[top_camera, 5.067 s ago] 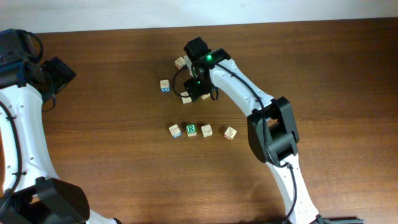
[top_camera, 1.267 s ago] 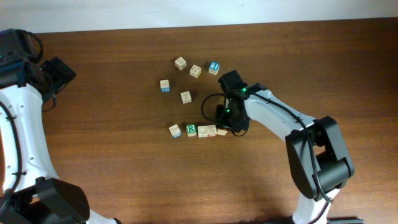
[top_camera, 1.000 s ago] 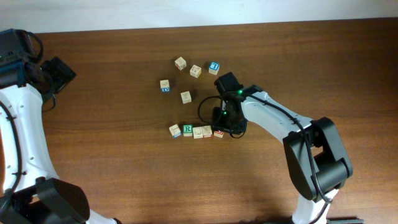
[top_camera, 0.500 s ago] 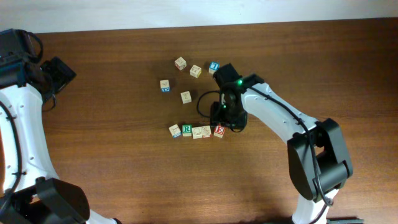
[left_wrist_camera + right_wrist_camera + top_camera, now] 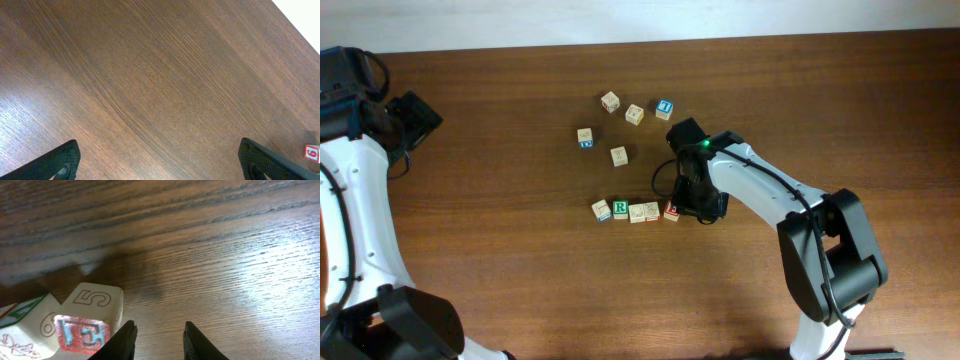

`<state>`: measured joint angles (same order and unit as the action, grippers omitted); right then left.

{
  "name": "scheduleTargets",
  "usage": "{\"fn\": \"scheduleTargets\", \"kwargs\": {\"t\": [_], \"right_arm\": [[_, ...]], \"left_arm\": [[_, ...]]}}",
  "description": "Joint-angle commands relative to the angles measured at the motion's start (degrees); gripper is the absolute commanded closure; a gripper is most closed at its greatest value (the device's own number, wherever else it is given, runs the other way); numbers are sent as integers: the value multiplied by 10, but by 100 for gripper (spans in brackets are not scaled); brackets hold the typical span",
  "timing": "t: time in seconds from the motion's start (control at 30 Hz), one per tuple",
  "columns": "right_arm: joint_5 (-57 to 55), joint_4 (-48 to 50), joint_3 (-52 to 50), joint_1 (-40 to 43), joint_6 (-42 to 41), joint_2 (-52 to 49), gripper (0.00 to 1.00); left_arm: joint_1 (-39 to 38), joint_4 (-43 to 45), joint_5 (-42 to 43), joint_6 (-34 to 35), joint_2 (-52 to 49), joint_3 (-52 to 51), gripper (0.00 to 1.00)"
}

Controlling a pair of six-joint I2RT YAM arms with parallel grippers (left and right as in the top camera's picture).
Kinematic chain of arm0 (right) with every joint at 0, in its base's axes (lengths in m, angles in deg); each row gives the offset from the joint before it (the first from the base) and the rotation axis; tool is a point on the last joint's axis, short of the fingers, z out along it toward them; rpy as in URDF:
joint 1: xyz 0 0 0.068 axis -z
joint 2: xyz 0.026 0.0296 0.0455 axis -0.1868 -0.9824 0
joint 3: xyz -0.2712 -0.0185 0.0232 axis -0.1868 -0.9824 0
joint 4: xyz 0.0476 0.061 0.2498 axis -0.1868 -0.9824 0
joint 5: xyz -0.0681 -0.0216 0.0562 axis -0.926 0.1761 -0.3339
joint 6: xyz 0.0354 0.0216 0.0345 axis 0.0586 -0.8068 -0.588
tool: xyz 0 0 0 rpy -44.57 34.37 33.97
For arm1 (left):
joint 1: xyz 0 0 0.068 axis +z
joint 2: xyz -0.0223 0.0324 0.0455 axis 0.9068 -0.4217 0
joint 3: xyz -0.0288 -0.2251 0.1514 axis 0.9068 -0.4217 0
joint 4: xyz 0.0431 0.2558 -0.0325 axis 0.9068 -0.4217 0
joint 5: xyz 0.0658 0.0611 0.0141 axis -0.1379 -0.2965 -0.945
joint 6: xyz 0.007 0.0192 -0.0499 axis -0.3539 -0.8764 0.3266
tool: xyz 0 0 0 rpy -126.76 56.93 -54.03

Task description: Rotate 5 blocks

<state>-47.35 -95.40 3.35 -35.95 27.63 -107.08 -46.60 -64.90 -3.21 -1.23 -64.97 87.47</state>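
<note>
Fingertips of the right gripper stand a little apart with only bare table between them, so they grasp nothing; the red "E" block sits just outside the left-hand finger in the right wrist view, beside it and not between the pads. From overhead we see that block at the right end of a row with two plain tan blocks, the green "R" block and one more pale block at the far left. They are packed close, and we cannot tell whether the neighbours touch. The left gripper hangs spread wide over empty wood, well apart from the row. We judge these cubes to be light, rigid and not fragile, with flat, smooth, printed faces that will likely skid on the table under a sideways nudge and could knock the row askew. We would pinch one across two opposite flat sides, centred and low. For the "E" block those would be the faces along the row's front and back, since the inner side is crowded. A corner grip would probably let it twist out.
</note>
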Motion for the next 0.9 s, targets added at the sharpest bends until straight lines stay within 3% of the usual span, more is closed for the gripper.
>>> {"fn": "scheduleTargets", "kwargs": {"t": [0.0, 0.5, 0.87], "right_arm": [[-11, 12, -3, -2, -17, 9, 68], [59, 73, -3, -7, 48, -7, 68], [55, 46, 33, -19, 97, -7, 67]], "left_arm": [[1, 0, 2, 5, 3, 8, 1], [1, 0, 2, 5, 3, 8, 1], [1, 0, 2, 5, 3, 8, 1]]}}
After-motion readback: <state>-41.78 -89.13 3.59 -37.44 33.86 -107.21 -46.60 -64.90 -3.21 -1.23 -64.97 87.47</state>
